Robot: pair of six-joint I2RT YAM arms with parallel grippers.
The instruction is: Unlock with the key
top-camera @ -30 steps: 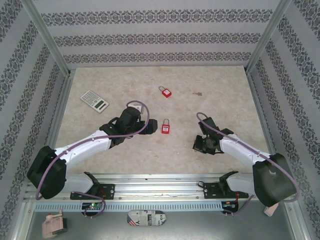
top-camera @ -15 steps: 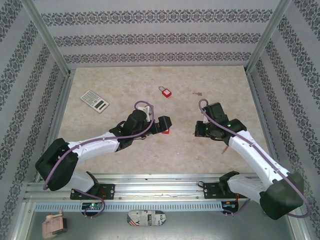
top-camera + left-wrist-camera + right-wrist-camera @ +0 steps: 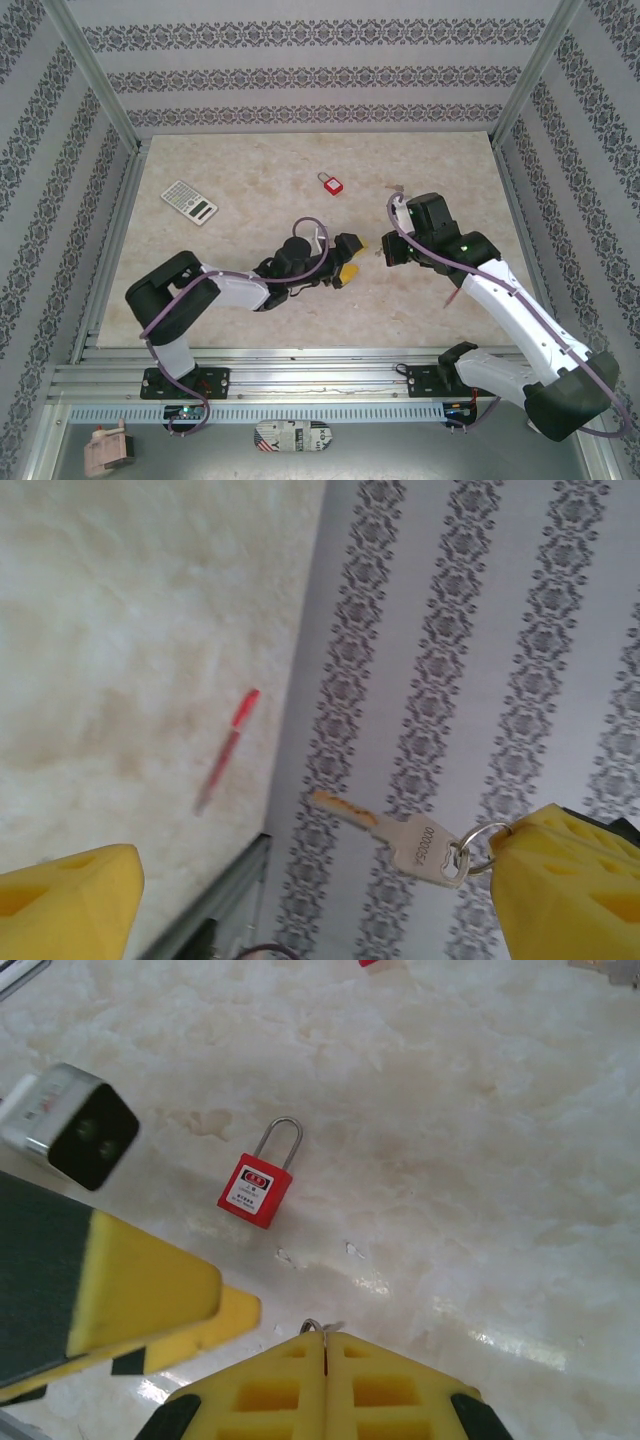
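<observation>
The key (image 3: pixel 400 832) dangles by its ring (image 3: pixel 478 845) from my right tool (image 3: pixel 325 1338). That tool's pads are clenched on the ring, with only a loop of wire showing at their tip. The key hangs right in front of my left tool (image 3: pixel 349 256), which stands wide open and grasps nothing. The padlock (image 3: pixel 256 1190) lies flat on the surface (image 3: pixel 480 1160), just ahead of and below my right tool's tips and beside my left tool. Neither tool touches it, and its shackle looks closed. My worry is the loose ring: held that way the blade can swing, so I judge I cannot aim it at the keyhole. If my left tool closes on the key clumsily, it could tug the ring out of my right tool. The padlock is not held down either, so any push would slide it. My tools are also just beside each other and could knock together. The key's head carries a stamped row of characters, seemingly mostly zeros, which I cannot read for sure. The padlock's white label is too small to read. Well beyond both tools sit a second padlock (image 3: pixel 330 183) and a calculator (image 3: pixel 188 201), with no writing I can make out.
</observation>
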